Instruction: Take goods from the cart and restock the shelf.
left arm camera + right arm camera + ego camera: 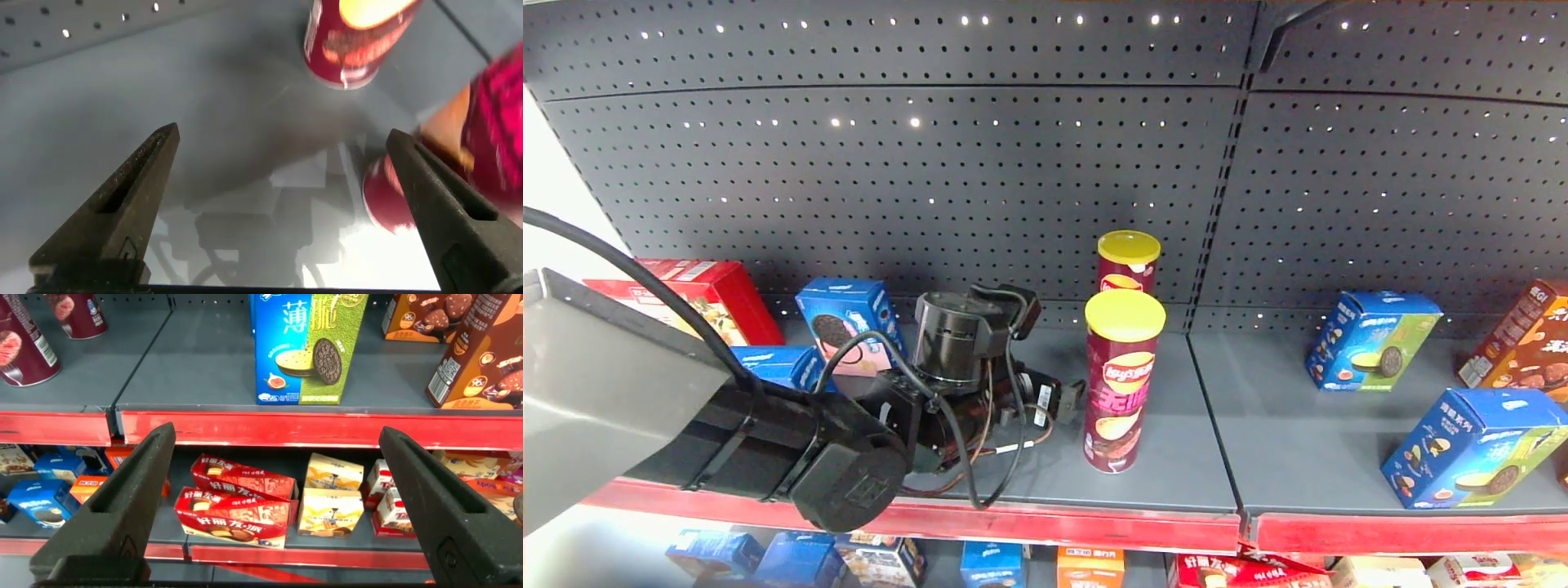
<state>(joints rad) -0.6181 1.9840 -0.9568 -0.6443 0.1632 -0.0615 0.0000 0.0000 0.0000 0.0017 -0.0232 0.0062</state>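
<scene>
Grey pegboard shelf [1176, 474], head view: front can [1117, 392] upright near front edge, rear can [1127, 261] upright by back wall; left gripper [1074, 392] just beside front can. Left wrist: jaws wide apart, empty. Right wrist: right gripper [278, 433] wide apart, empty, facing cookie box [310, 347].

place: a shop, snack aisle | fixture: grey metal shelf [1290, 457] with perforated back panel [931, 163] and red front rail [1094, 527] | goods: 2 chip cans [1117, 392], blue cookie boxes [1372, 341] in rows | below: lower shelf [327, 557] with red snack boxes [237, 510]
</scene>
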